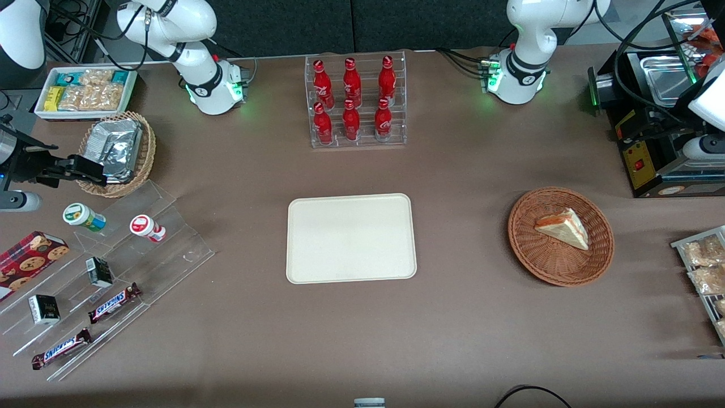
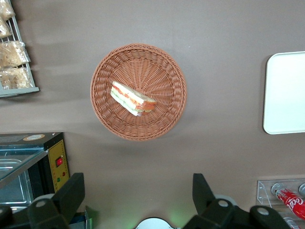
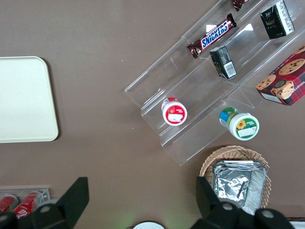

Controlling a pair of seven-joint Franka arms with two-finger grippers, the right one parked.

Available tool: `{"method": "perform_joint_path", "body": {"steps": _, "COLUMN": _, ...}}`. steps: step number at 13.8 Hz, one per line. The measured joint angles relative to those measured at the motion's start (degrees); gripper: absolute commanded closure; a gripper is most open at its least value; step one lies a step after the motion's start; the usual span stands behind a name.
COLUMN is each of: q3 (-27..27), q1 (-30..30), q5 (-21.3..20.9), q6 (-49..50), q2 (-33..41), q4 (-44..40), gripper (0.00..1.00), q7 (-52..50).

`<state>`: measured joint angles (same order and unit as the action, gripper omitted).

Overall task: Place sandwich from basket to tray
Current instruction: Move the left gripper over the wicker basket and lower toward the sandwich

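The sandwich (image 1: 563,226), a white bread wedge with orange and green filling, lies in the reddish-brown wicker basket (image 1: 527,249) toward the working arm's end of the table. The left wrist view shows the sandwich (image 2: 132,99) in the middle of the basket (image 2: 162,71). The cream tray (image 1: 351,238) lies bare at the table's middle, and its edge shows in the wrist view (image 2: 286,93). My left gripper (image 2: 138,191) is open and empty. It hangs high above the table between the basket and the arm's base.
A clear rack of red bottles (image 1: 355,102) stands farther from the front camera than the tray. A black machine (image 1: 651,141) stands near the basket, also seen from the wrist (image 2: 33,162). A rack of snack packets (image 1: 705,266) lies at the table's edge.
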<state>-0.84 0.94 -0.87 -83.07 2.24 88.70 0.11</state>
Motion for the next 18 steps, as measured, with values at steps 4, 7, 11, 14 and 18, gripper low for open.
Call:
{"method": "perform_joint_path", "body": {"steps": 4, "q3": 0.0, "q1": 0.0, "q5": -0.05, "q6": 0.01, "q2": -0.3, "q4": 0.0, "gripper": 0.0, "q7": -0.01}}
{"method": "perform_joint_path", "body": {"steps": 7, "q3": 0.32, "q1": -0.04, "q5": -0.32, "q6": 0.47, "q2": -1.04, "q4": 0.05, "gripper": 0.0, "q7": -1.04}}
{"method": "perform_joint_path", "body": {"steps": 11, "q3": 1.17, "q1": -0.81, "q5": -0.43, "q6": 2.15, "q2": -4.99, "q4": 0.89, "gripper": 0.0, "q7": -14.67}}
{"method": "perform_joint_path", "body": {"steps": 14, "q3": 1.29, "q1": -1.37, "q5": -0.42, "q6": 1.32, "q2": -9.82, "q4": 1.12, "gripper": 0.0, "q7": -25.55}}
{"method": "perform_joint_path", "body": {"steps": 18, "q3": 1.2, "q1": -1.36, "q5": -0.4, "q6": -12.71, "q2": -14.27, "q4": 7.03, "gripper": 0.0, "q7": -46.95}}
